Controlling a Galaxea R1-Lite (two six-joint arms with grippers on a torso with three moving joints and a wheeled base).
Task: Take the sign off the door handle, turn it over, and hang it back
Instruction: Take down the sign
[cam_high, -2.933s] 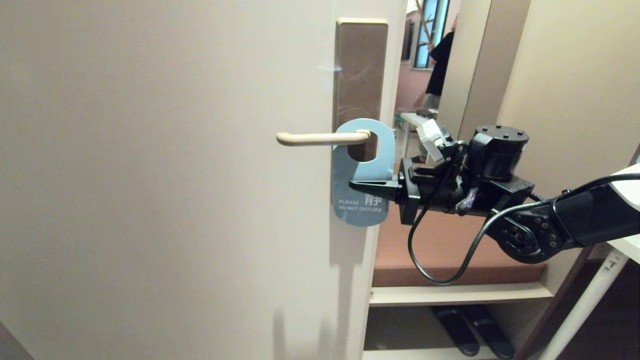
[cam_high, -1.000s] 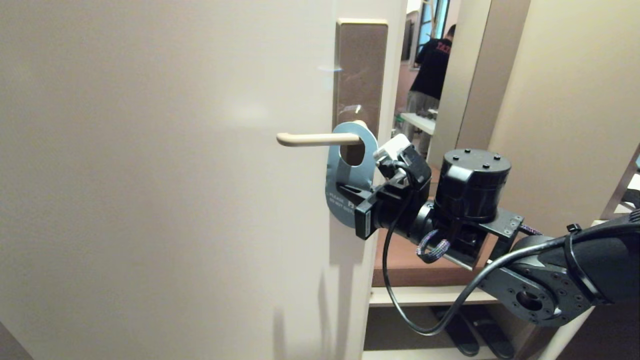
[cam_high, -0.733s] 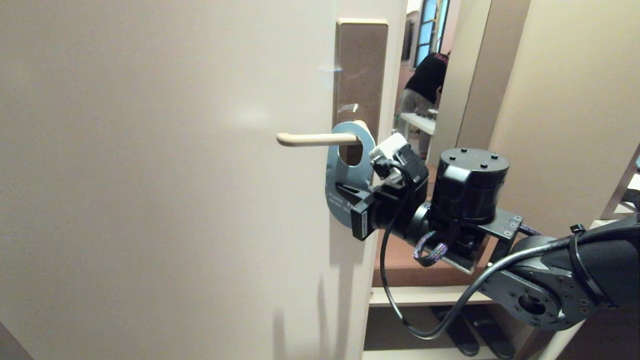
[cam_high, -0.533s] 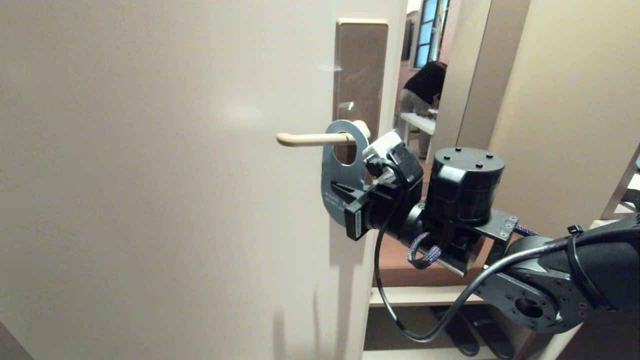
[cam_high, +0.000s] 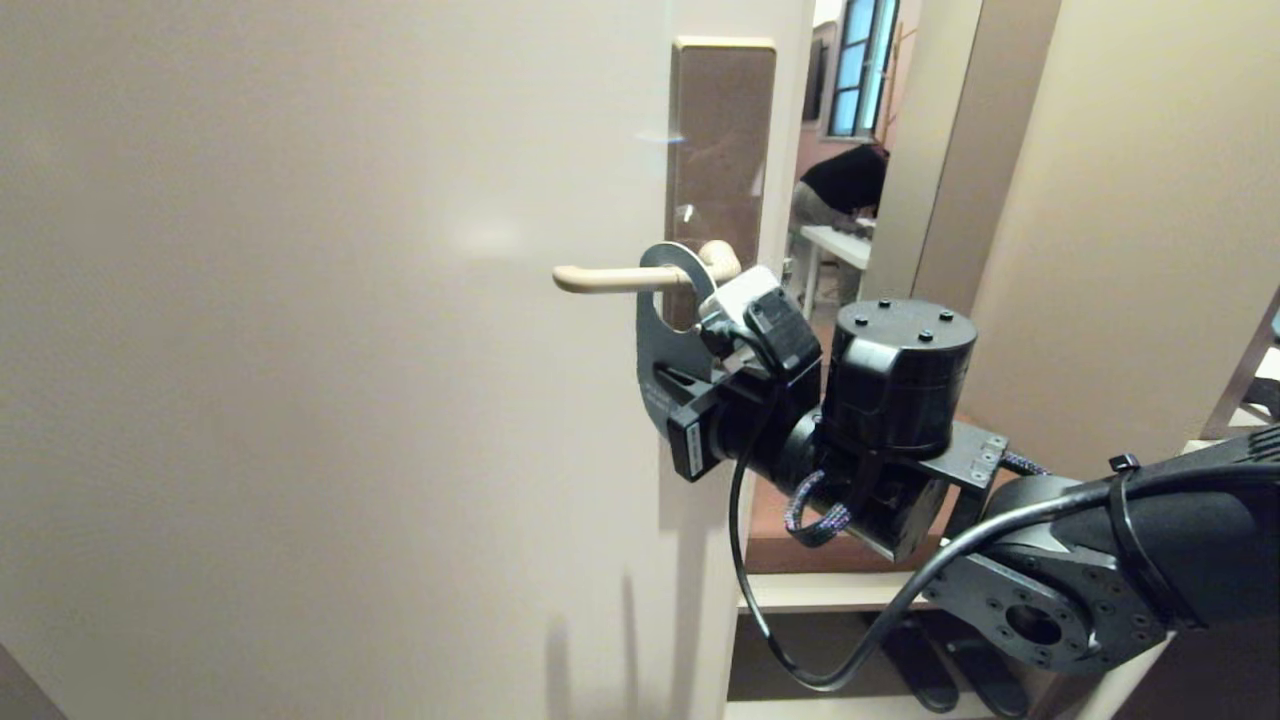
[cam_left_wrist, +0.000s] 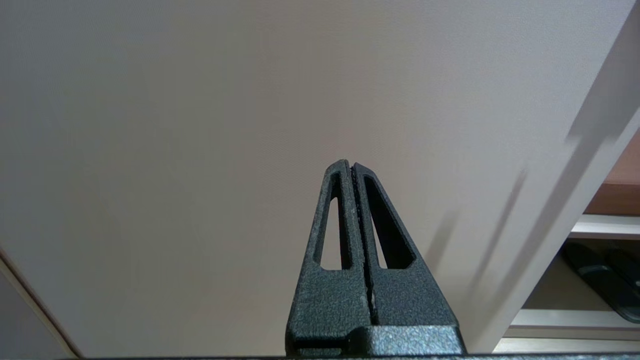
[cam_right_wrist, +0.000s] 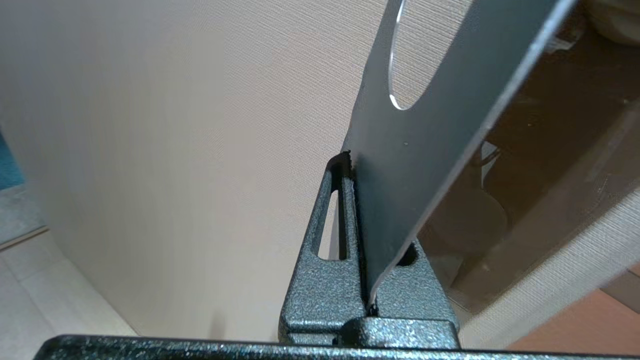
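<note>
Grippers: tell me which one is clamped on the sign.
The right gripper: the sign is pinched between its fingers. The left gripper is shut on nothing.

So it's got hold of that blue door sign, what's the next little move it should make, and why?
Probably keep sliding the sign along the door handle toward its free end. The right gripper is shut on the sign's lower part, but the handle passes through the sign's hole, near the elbow by the brown plate. It cannot be turned over until the hole clears the tip.

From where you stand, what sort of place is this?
Probably a hotel room entrance: a door-hanger sign on the door handle, held by the right gripper, and slippers under a shelf.
</note>
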